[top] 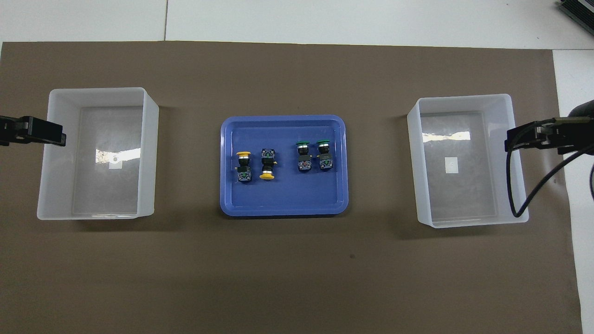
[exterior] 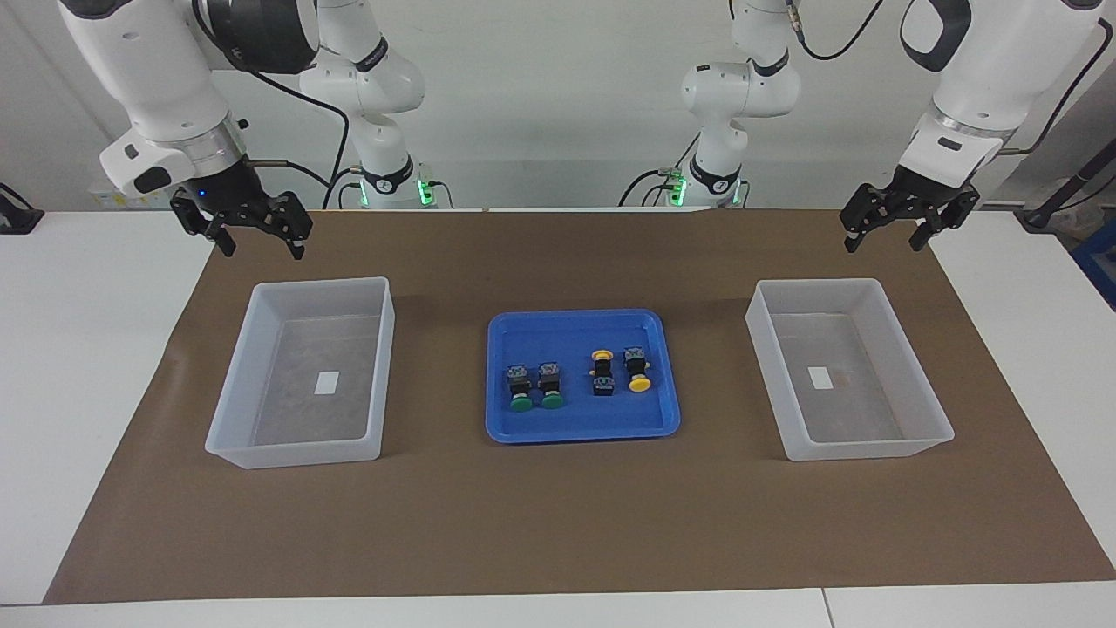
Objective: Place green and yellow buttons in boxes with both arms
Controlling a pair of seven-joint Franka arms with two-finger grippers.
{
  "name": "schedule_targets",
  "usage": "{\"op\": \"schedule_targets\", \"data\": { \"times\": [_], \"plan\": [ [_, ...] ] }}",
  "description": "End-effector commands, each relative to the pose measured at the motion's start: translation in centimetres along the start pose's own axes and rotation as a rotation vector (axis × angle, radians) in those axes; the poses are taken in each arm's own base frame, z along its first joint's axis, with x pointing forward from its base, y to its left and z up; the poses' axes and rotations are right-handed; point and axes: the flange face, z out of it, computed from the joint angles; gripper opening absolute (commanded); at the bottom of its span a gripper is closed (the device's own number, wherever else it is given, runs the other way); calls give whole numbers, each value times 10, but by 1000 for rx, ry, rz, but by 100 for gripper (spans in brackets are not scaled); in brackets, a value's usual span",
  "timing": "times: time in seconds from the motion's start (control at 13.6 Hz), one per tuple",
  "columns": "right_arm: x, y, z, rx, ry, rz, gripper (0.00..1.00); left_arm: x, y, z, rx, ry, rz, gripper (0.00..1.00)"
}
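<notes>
1. Right end effector (exterior: 251, 231): raised over the box at the right arm's end of the desk (exterior: 78, 349). Fingers spread, nothing between them. Arm waits.
2. Box at the right arm's end (exterior: 301, 375): whitish, see-through, standing on the mat. Holds only a small white label (exterior: 328, 382) on its floor.
3. Blue tray (exterior: 582, 432): mid-desk, between the two boxes, well apart from each.
4. Two green buttons (exterior: 535, 385): lying side by side in the tray, on the half toward the right arm's end. Both caps point away from the robots.
5. Two yellow buttons (exterior: 621, 370): lying side by side in the tray, on the half toward the left arm's end. The inner one has its cap toward the robots, the outer one has its cap away from them.
6. Box at the left arm's end (exterior: 846, 371): same kind, on the mat, holding only its white label (exterior: 819, 377).
7. Left end effector (exterior: 885, 228): raised over the box at the left arm's end. Fingers spread, holding nothing. Arm waits.
</notes>
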Motion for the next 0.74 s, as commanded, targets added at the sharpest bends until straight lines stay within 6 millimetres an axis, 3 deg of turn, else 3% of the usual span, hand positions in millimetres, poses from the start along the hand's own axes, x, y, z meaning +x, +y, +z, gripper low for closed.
{"op": "schedule_targets", "data": {
  "times": [0.0,0.66],
  "plan": [
    [-2,3,1,0,-1,-15,100,-3,0,-4,-1,-1,-1,100],
    [-2,6,1,-1,-4,-10,100,-3,5,-4,0,-4,7,100]
  ]
}}
